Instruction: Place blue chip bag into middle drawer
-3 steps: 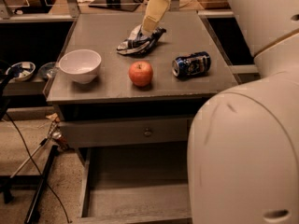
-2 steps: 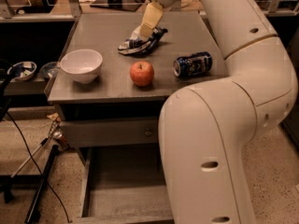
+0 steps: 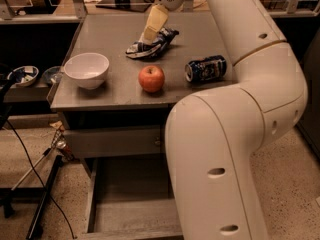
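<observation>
The drawer (image 3: pixel 131 199) stands open, low in front. On the table (image 3: pixel 112 31) above, the apple (image 3: pixel 151 78) sits between bowl (image 3: pixel 86 70) and can (image 3: pixel 205 68). Behind lies the bag (image 3: pixel 159 41). The gripper (image 3: pixel 151 34) is over it; grip state cannot be told.

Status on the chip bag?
Gripper over blue chip bag, far side of cabinet top. Bag lying on the top. Middle drawer open below; apple, can nearer front.

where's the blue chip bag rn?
Camera view: the blue chip bag lies on the countertop, far middle, just behind the apple, with the gripper over it.
</observation>
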Robot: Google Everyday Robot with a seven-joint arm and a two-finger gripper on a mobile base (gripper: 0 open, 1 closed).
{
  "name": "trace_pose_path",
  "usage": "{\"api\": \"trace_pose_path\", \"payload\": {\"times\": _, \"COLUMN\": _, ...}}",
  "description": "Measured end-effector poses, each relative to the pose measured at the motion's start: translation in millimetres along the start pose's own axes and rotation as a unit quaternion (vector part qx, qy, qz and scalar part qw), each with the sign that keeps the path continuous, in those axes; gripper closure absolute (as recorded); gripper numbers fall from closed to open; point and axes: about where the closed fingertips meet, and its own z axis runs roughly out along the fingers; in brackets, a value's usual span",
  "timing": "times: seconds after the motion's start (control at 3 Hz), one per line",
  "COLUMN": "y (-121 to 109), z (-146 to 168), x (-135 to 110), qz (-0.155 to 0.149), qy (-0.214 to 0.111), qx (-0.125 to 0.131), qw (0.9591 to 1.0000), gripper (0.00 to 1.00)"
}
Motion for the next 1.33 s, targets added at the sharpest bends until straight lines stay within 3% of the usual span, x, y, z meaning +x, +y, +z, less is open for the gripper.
{"api": "trace_pose_path", "payload": {"times": 0.33, "y": 4.2, "z": 52.5, "x": -29.4, "qz": -0.014, "qy": -0.011, "qx": -0.024, "qw": 0.9995, "gripper": 0.00}}
{"api": "trace_pose_path", "payload": {"times": 0.67, "y": -5.5, "z": 55.8, "x": -22.0, "qz": -0.004, "qy": -0.017, "qx": -0.015, "qw": 0.9997, "gripper": 0.00}}
{"api": "trace_pose_path", "payload": {"times": 1.33, "y": -37.6, "z": 65.6, "x": 35.1, "qz": 0.049, "qy": 0.007, "qx": 0.012, "qw": 0.9987, "gripper": 0.00}}
